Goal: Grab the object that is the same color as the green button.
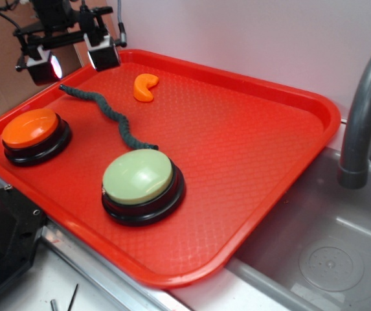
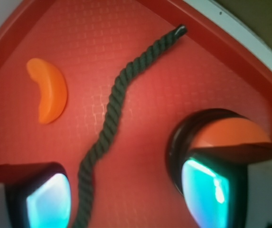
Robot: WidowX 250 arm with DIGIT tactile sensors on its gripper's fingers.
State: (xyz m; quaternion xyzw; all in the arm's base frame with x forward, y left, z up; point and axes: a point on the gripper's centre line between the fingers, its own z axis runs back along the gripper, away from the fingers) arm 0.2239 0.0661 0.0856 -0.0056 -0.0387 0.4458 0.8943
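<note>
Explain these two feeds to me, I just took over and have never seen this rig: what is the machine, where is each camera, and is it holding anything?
It is a small robot arm. The exterior view looks down at a red tray beside a grey sink; the gripper hangs over the tray's far left corner. The wrist view comes from a camera on the arm, looking down between its two fingers. On the tray lie a dark green rope, an orange crescent piece, an orange button and a pale green button. The jaws are open and hold nothing; the rope runs between the fingers in the wrist view.
</note>
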